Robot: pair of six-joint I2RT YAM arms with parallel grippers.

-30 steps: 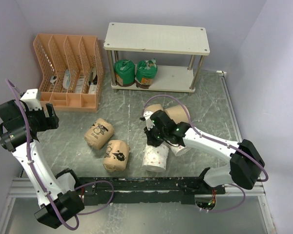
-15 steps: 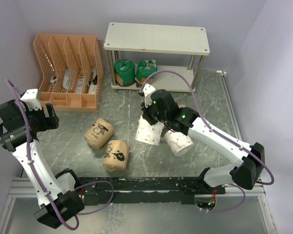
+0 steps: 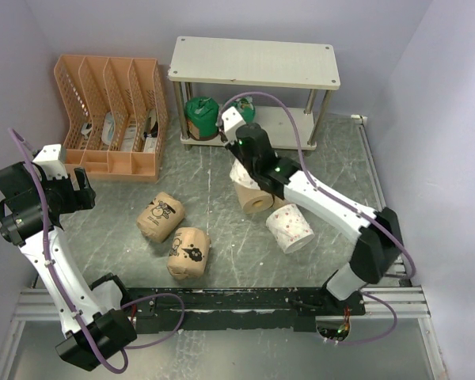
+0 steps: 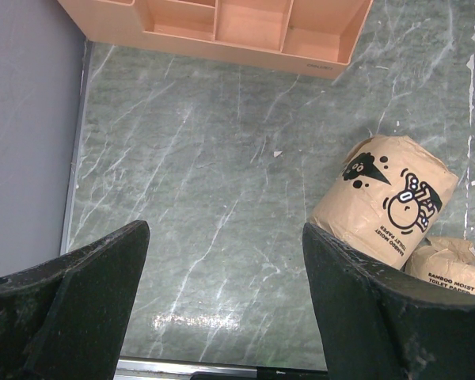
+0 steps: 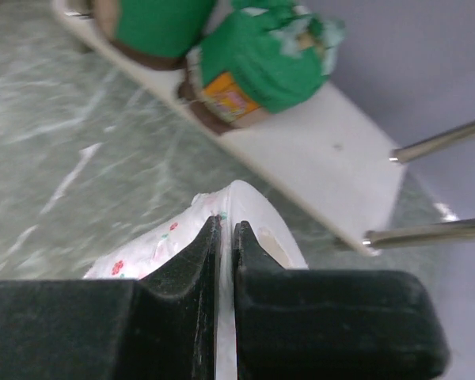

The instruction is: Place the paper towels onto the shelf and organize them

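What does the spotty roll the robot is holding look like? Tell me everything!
The spotty roll is white, soft-looking paper with tiny red and green dots. The right hand pinches its top edge between both fingers. It is just in front of the lower board of the shelf. Most of it is hidden behind the hand.

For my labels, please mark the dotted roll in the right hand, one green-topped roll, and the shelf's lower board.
Dotted roll [image 5: 154, 245]: right wrist view, its printed wrap.
Green-topped roll [image 5: 261, 67]: right wrist view, its green top.
Lower board [image 5: 317, 158]: right wrist view, bare white surface.
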